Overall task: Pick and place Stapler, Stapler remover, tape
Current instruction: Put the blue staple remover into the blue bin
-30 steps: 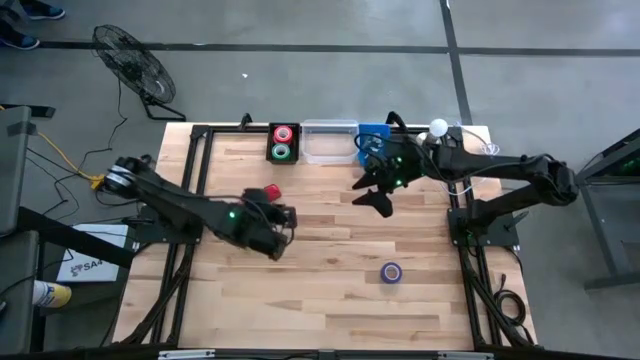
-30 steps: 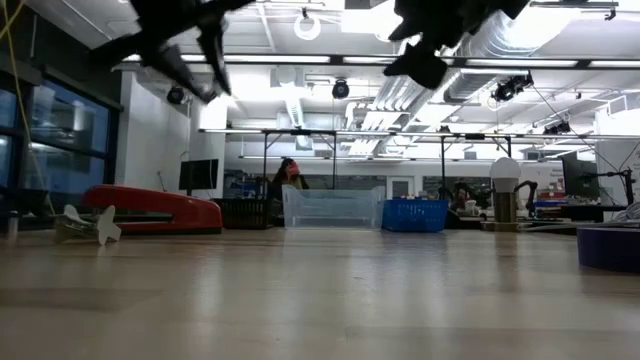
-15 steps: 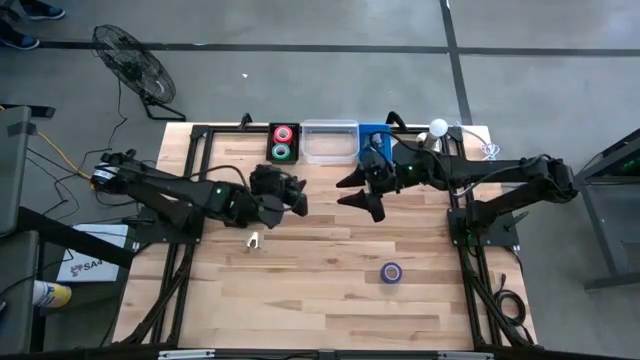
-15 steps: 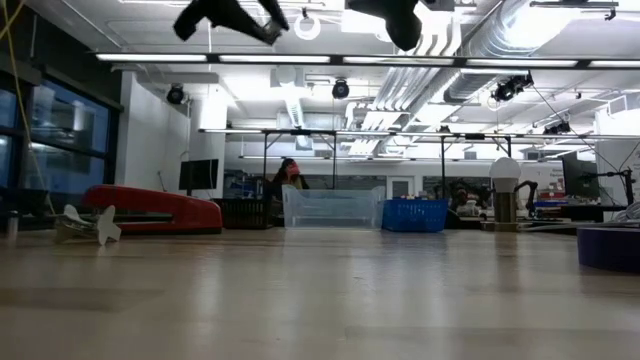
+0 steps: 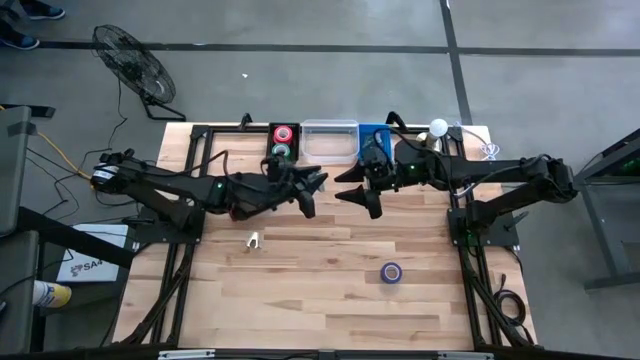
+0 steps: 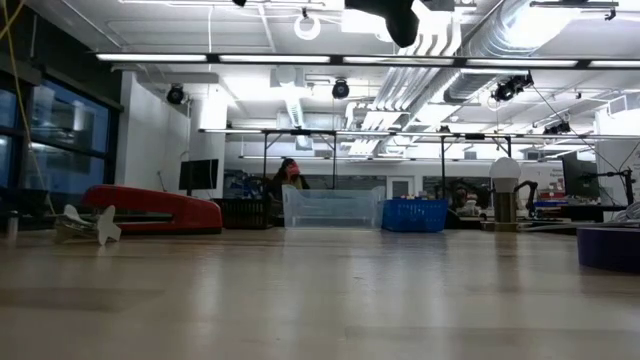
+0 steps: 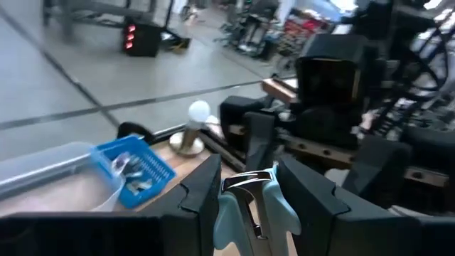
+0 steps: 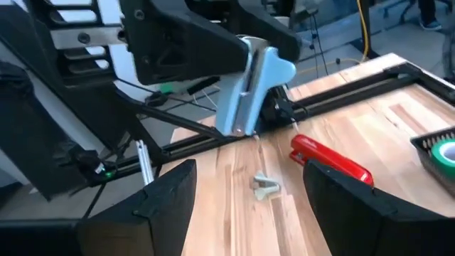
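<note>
My left gripper [image 5: 312, 192] hangs over the middle of the table's far half, shut on a light-blue staple remover [image 8: 252, 89] with chrome jaws. My right gripper [image 5: 354, 196] faces it from the right, a short gap away, open and touching nothing. The red stapler [image 8: 330, 160] lies flat on the wood below the left arm, which mostly hides it in the high view. In the low view the stapler [image 6: 155, 210] shows at far left. A blue tape roll [image 5: 391, 272] lies flat, nearer and to the right. My left gripper pinches the staple remover between its two fingers [image 7: 202, 195], which come level from the table's left. The remover's chrome end sits between the fingers and its blue wings stick out past them. It is lifted clear of the table.
A small pale claw-shaped object [image 5: 255, 240] lies on the wood near the stapler. Along the far edge stand a black tray with a red and a green tape roll [image 5: 282, 142], a clear bin [image 5: 329, 140] and a blue basket [image 5: 372, 135]. A white-bulbed lamp [image 5: 438, 127] stands beside the right arm.
My left gripper has risen out of the top of the low view. It has travelled from the table's middle left toward the right and far edge, ending close to the right gripper. The right gripper has shifted slightly toward the left. Stapler, pale object and tape have stayed put.
</note>
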`<state>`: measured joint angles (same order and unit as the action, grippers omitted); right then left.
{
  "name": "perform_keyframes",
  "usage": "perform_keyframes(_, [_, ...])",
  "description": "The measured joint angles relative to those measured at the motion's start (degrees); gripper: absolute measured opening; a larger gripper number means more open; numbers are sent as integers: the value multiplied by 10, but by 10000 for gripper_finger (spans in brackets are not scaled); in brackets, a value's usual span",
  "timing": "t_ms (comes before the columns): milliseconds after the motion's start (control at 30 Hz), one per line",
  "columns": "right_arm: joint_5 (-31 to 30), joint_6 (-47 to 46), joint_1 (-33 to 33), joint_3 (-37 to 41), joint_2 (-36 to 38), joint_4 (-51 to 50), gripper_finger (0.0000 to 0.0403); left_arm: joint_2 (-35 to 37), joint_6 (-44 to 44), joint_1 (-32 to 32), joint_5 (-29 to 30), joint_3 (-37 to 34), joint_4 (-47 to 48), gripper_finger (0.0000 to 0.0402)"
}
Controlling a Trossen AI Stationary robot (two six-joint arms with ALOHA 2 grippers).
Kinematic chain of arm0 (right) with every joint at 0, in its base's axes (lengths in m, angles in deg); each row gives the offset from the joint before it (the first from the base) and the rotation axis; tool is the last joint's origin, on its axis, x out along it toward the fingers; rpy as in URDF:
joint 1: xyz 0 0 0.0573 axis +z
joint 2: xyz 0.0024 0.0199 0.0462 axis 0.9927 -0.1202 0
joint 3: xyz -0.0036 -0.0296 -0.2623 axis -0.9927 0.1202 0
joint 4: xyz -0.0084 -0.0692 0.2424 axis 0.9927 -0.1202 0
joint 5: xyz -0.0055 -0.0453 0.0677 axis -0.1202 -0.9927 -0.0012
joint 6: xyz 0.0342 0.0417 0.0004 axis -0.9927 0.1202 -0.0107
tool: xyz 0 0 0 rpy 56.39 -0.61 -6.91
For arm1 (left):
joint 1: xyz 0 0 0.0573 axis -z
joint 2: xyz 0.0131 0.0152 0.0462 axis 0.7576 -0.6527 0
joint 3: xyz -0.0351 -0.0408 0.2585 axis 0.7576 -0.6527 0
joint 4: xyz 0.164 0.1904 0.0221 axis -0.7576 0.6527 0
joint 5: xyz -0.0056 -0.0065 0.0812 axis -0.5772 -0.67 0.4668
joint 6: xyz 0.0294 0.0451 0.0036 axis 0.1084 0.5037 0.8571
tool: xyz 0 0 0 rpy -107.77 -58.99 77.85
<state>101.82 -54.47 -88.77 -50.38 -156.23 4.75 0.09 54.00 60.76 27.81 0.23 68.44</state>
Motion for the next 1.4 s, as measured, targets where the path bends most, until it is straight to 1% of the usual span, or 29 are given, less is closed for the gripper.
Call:
perform_keyframes(167, [14, 2, 0, 0, -5, 42, 250, 0, 50, 0, -18, 0, -35, 122])
perform_keyframes(400, [50, -4, 0, 0, -34, 105, 250, 0, 106, 0, -58, 0, -53, 122])
perform_keyframes(533, [51, -3, 1, 0, -43, 126, 249, 0, 117, 0, -77, 0, -53, 122])
perform_keyframes(667, [65, -2, 1, 0, -43, 150, 243, 0, 120, 0, -89, 0, -52, 122])
perform_keyframes(733, [76, -3, 1, 0, -43, 159, 237, 0, 120, 0, -89, 0, -52, 122])
perform_keyframes(867, [79, 0, 1, 0, -43, 152, 217, 0, 122, 0, -90, 0, -56, 122])
perform_keyframes(1033, [79, 2, 1, 0, -43, 153, 195, 0, 140, 0, -103, 0, -85, 122])
perform_keyframes(1233, [79, 3, 1, 0, -43, 156, 171, 0, 140, 0, -104, 0, -84, 122])
perform_keyframes(1400, [79, 9, 1, 0, -43, 158, 142, 0, 140, 0, -104, 0, -84, 122])
